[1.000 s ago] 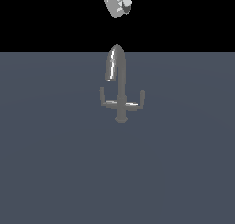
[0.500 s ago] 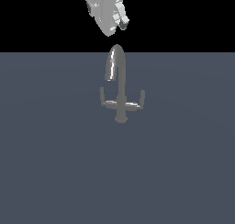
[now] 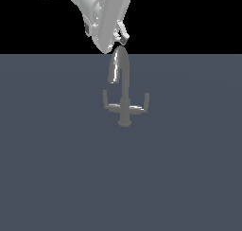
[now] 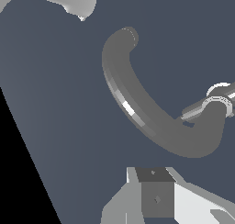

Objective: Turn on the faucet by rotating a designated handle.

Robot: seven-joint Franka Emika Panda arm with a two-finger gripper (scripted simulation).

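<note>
The grey faucet [image 3: 124, 102] stands upright on the dark floor in the exterior view. Its arched spout [image 3: 118, 64] bends toward that view's left. The handle [image 3: 106, 101] is the thin lever with an upturned tip on that side. The twin lever [image 3: 145, 102] points to the view's right. My gripper [image 3: 123, 37] hangs just above the top of the spout, apart from both levers, with its fingers together and nothing held. In the wrist view the spout [image 4: 137, 113] curves close in front of the fingertips [image 4: 155, 193]. A lever arm [image 4: 197, 109] shows beside it; I cannot tell which one.
The white arm [image 3: 101, 12] reaches down from the exterior view's upper left. The flat dark grey floor [image 3: 56, 178] spreads all around the faucet. A white part of the robot [image 4: 55, 0] shows at the edge of the wrist view.
The arm has come down into the exterior view, from near the top edge to just above the spout's arch. The faucet and both levers have not moved.
</note>
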